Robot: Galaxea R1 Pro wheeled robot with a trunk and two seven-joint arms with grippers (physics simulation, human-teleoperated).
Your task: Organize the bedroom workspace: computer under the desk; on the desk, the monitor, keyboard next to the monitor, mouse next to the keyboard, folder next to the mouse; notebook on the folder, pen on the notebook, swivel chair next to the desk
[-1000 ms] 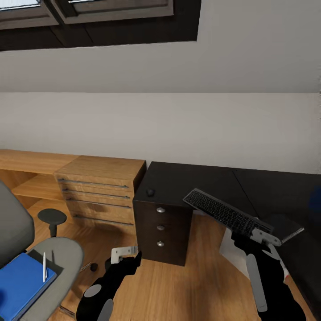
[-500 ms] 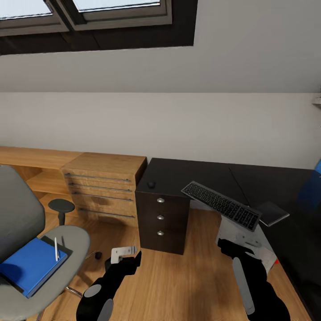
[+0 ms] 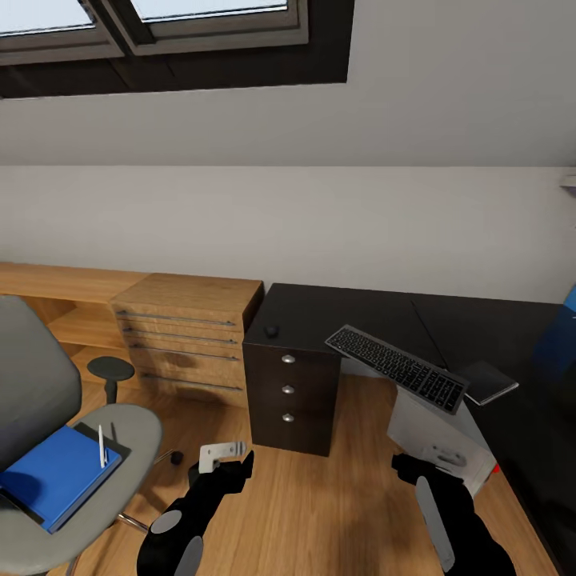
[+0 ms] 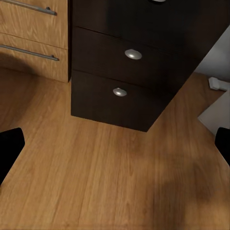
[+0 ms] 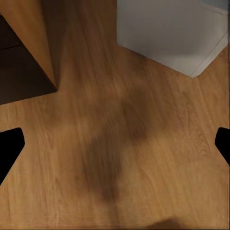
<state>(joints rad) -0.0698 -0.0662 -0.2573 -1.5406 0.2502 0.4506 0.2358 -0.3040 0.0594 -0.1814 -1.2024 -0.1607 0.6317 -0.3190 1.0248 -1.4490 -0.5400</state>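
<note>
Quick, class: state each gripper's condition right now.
Left gripper: open, holding nothing.
Right gripper: open, holding nothing.

Light wooden drawer unit (image 3: 186, 340) with metal bar handles beside a dark three-drawer cabinet (image 3: 290, 392) with round silver knobs, wooden plank floor (image 3: 320, 512), plain pale wall (image 3: 320, 224), dark-framed window (image 3: 160, 32) above

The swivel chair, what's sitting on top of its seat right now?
A blue folder lies on the swivel chair seat, with a dark shadow behind it and a white pen on top. The seat beneath is covered.
</note>
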